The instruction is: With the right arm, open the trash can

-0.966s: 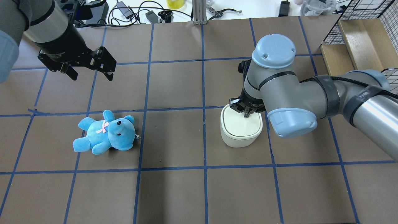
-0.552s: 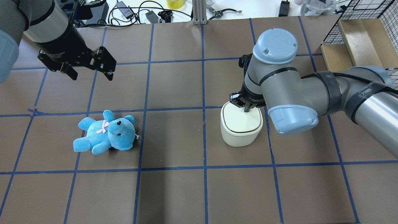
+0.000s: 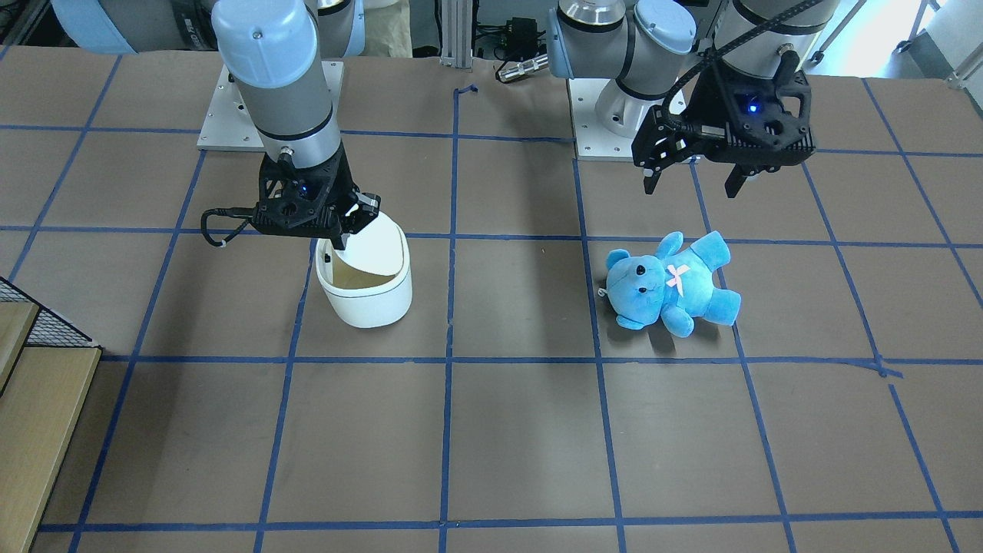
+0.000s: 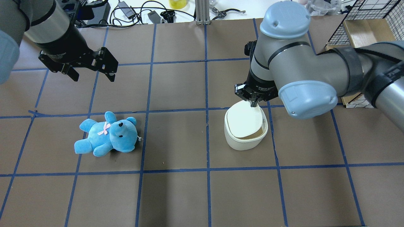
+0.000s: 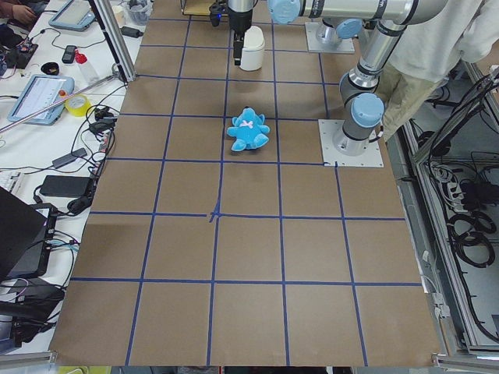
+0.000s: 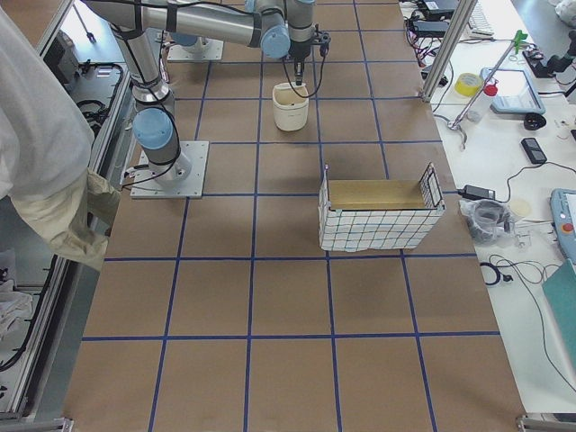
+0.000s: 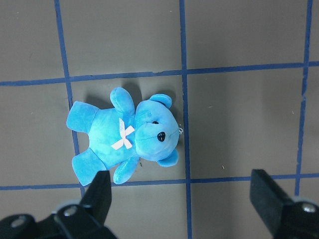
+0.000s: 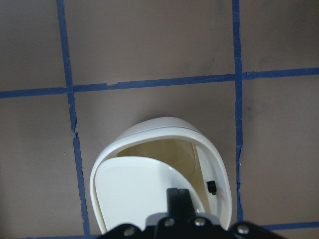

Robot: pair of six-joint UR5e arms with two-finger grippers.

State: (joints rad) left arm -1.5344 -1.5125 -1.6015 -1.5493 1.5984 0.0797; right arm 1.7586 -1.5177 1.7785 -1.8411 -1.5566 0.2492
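Observation:
The white trash can (image 4: 243,142) stands right of the table's middle, left of it in the front-facing view (image 3: 369,303). Its lid (image 4: 244,121) is tilted up, and a gap on the side away from the robot shows the cream interior (image 3: 361,278). My right gripper (image 4: 253,104) is shut, fingers together and pointing down, with the tips at the lid's raised far edge. In the right wrist view the shut fingers (image 8: 178,199) sit over the lid (image 8: 139,191), inside the rim (image 8: 159,124). My left gripper (image 4: 93,76) is open and empty, hovering above the table at the left.
A blue teddy bear (image 4: 107,135) lies on the table under my left gripper, also in the left wrist view (image 7: 124,142). A wire basket with a wooden box (image 4: 363,31) stands at the far right. Cables and adapters (image 4: 142,12) line the far edge.
The right gripper has risen and moved toward the far side of the can. The lid, flat and shut before, now stands tilted open. The left arm has not moved.

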